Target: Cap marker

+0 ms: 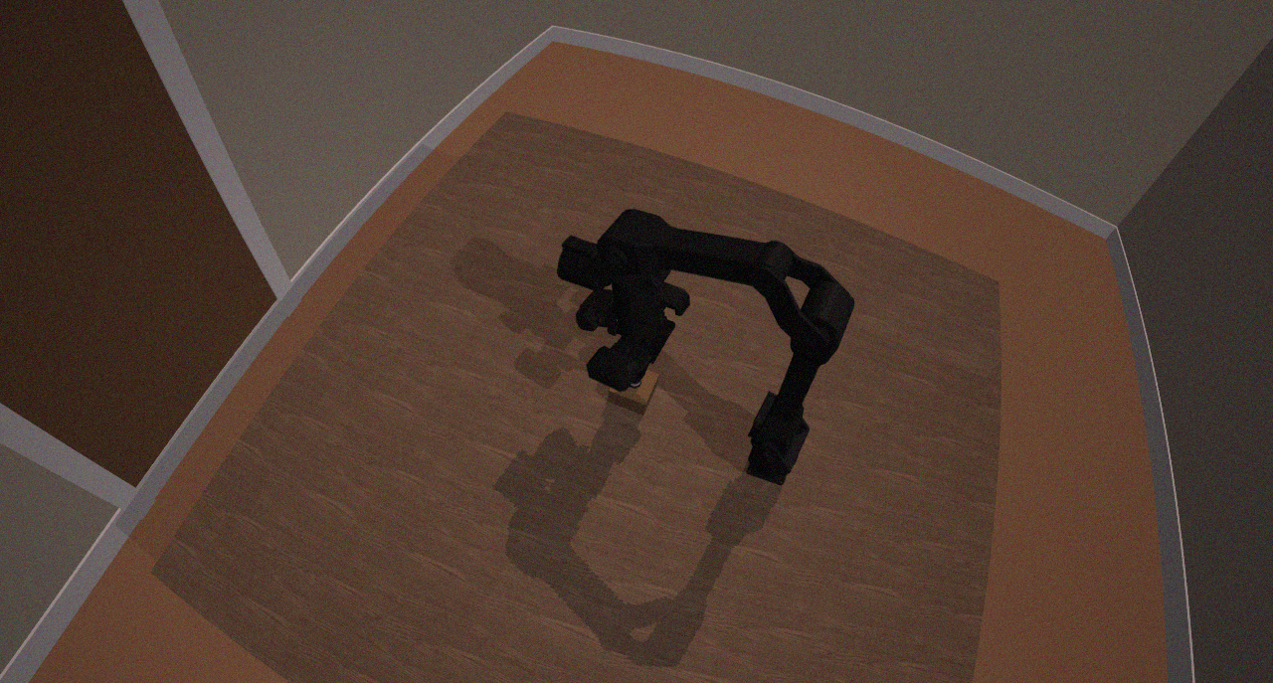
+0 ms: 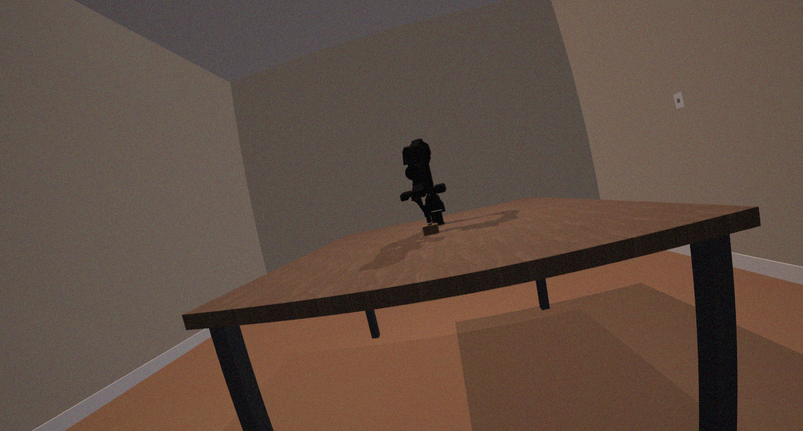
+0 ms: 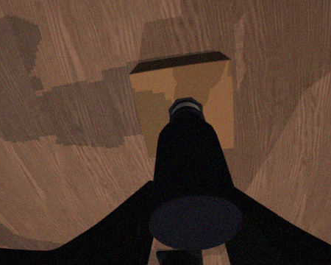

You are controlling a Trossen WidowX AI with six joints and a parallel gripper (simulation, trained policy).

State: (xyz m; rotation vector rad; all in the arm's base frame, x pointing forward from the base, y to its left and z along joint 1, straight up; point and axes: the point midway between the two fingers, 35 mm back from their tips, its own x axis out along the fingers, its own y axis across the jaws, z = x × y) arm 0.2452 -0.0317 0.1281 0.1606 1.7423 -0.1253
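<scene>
Gripper (image 1: 625, 372) (image 2: 430, 219) (image 3: 187, 190) fingers are clenched on the cap (image 3: 196, 222), whose dark blue round end I take to be the oval showing between them in the wrist view. The rest of the cap is lost against the black fingers. Directly below, the marker (image 1: 636, 383) (image 3: 186, 106) stands in its holder block (image 1: 632, 401) (image 2: 430, 230) (image 3: 221, 110), and only a little of it peeks out past the fingertips: a dark rim with a pale band. The fingers cover its upper part, so I can't tell whether the cap touches the marker, sits over its tip or is seated at all. The block is squat and tan, resting flat on the brown wood-grained tabletop (image 1: 854, 519) (image 2: 303, 285) (image 3: 301, 29), its top partly crossed by shadow. From overhead, I see the black arm (image 1: 716, 254) (image 2: 416, 162) bent in a wide arch, its base (image 1: 767, 474) well apart from the block and its far end reaching down over it. Jagged shadows of the arm spread across the wood on both sides of the block. From the side, the arm looks narrow and tall, with the lit wall (image 2: 404, 91) behind it and a small pale wall plate (image 2: 679, 103) off to the right.
</scene>
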